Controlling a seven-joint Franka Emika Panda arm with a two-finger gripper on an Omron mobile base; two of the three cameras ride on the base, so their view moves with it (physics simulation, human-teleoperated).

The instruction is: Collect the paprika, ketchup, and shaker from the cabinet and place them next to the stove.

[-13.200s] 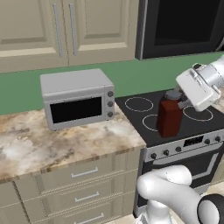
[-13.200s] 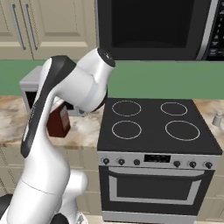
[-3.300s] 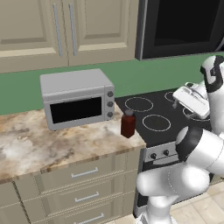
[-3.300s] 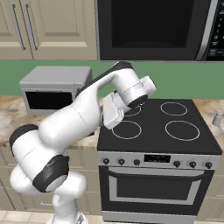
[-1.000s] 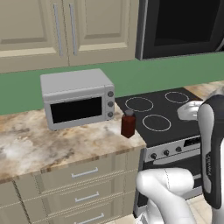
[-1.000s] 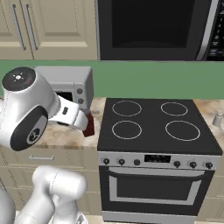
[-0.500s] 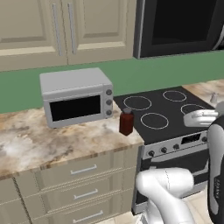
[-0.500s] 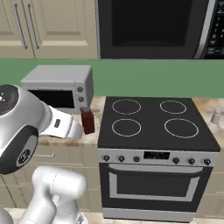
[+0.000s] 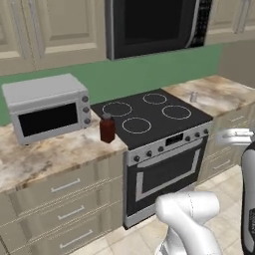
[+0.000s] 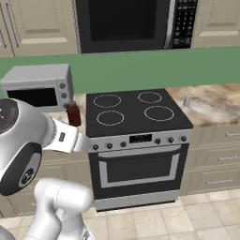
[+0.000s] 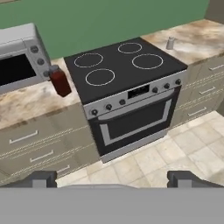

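Note:
The paprika, a dark red-brown jar, stands upright on the marble counter just left of the stove. The shaker, a tiny pale grey cylinder, stands on the counter to the stove's right. My gripper hangs well back from the stove, out over the floor, open with nothing between its fingertips. The ketchup is out of view.
A grey toaster oven stands on the counter left of the paprika. A black microwave hangs above the stove. Drawers run under both counters, and tiled floor lies in front of the oven door.
The views have shifted, so the camera has moved: the stove now sits mid-picture and the right counter shows. The paprika stays beside the stove. The gripper stays open.

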